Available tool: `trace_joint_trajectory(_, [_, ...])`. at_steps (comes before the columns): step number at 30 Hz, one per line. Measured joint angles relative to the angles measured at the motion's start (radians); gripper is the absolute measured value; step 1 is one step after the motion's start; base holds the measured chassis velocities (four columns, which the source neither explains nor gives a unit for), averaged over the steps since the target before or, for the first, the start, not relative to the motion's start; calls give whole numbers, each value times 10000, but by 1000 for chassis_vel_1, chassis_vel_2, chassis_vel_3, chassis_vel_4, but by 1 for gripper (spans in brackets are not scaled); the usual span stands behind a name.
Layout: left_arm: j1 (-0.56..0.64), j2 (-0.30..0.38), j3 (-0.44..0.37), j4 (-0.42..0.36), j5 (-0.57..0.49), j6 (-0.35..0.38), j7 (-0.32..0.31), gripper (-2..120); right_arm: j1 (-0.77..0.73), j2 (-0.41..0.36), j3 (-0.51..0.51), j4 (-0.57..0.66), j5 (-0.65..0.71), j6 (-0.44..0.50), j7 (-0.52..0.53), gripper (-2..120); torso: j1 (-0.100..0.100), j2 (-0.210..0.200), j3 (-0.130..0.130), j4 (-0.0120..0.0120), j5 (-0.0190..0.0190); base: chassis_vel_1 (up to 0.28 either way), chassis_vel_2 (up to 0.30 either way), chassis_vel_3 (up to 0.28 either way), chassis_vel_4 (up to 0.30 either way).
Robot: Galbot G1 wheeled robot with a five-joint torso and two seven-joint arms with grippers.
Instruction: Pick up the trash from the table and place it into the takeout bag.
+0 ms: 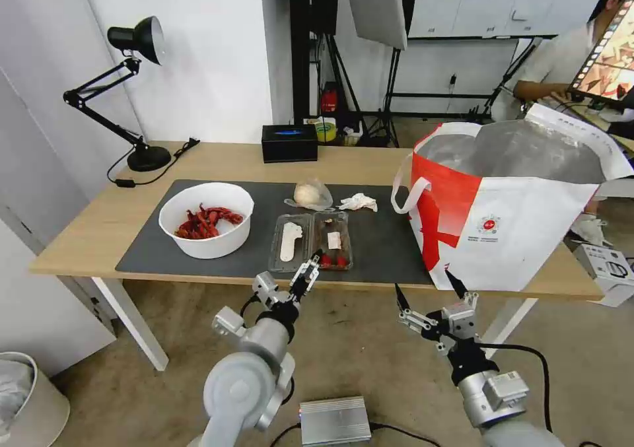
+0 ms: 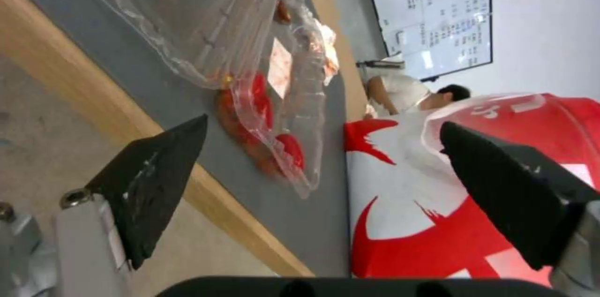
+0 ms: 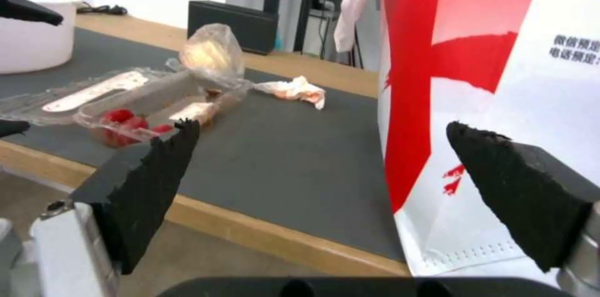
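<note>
- Head view: takeout bag (image 1: 522,229) stands upright at the right end of the surface (image 1: 86,229), mouth open.
- White bowl (image 1: 207,220), clamshell box (image 1: 310,240), clear bag (image 1: 309,195) and tissue (image 1: 358,202) lie on the dark mat (image 1: 383,236).
- Left gripper (image 1: 311,267) hovers at the clamshell's near edge, jaws spread, empty.
- Right gripper (image 1: 426,290) hangs before the bag, jaws wide, empty.

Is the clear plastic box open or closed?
Open. The clear plastic box lies flat on the dark mat with both halves side by side: one half holds red bits, the other a pale strip.
</note>
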Motion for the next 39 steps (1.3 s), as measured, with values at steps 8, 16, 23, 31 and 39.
trace_joint_trajectory(8, [-409, -6, 19, 413, -51, -84, -153, 100, 77, 87, -145, -254, -253, 123, 1, 100, 0, 0, 0, 0, 0, 0, 0, 0, 0])
trace_joint_trajectory(16, [-786, -38, -47, 818, -237, -210, -654, 100, 219, 134, -274, -392, -401, 138, -3, 100, -1, 1, -2, 0, 0, 0, 0, 0, 0])
trace_joint_trajectory(23, [-875, -42, -38, 875, -245, -285, -755, 100, 218, 191, -300, -472, -419, 166, 3, 100, -1, 1, -2, -2, -1, 0, 0, 0, 0])
trace_joint_trajectory(31, [-858, -48, -101, 810, -212, -423, -908, 100, 207, 224, -393, -614, -443, 256, 15, 100, 0, 1, -1, 0, -1, 0, 0, 0, 0])
trace_joint_trajectory(39, [-791, -37, -279, 697, -210, -508, -1050, 100, 206, 279, -569, -685, -515, 300, 20, 100, 0, 1, 0, 1, -1, 0, 0, 0, 0])
